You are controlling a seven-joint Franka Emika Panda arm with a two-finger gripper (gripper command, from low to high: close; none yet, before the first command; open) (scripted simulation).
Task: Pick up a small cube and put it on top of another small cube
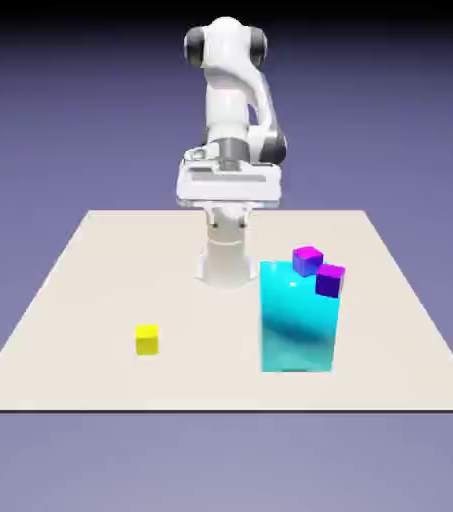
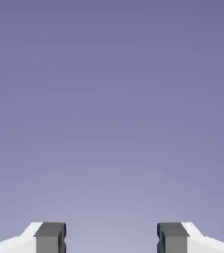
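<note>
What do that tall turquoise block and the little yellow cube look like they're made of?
The tall turquoise block looks glossy, perhaps glass or polished plastic: pale streaks of sheen cross its front. The yellow cube looks like matte plastic or painted wood, evenly coloured with no highlights. Both are rendered, so this is only appearance.

The beige table (image 1: 60,370) carries a yellow cube (image 1: 147,340) and a tall cyan block (image 1: 298,330).

A small yellow cube (image 1: 147,340) sat flat on the table, toward the near edge at the exterior view's left. Two purple cubes (image 1: 307,260) (image 1: 330,280) rested touching atop a tall cyan block (image 1: 298,325), well apart from it.
</note>
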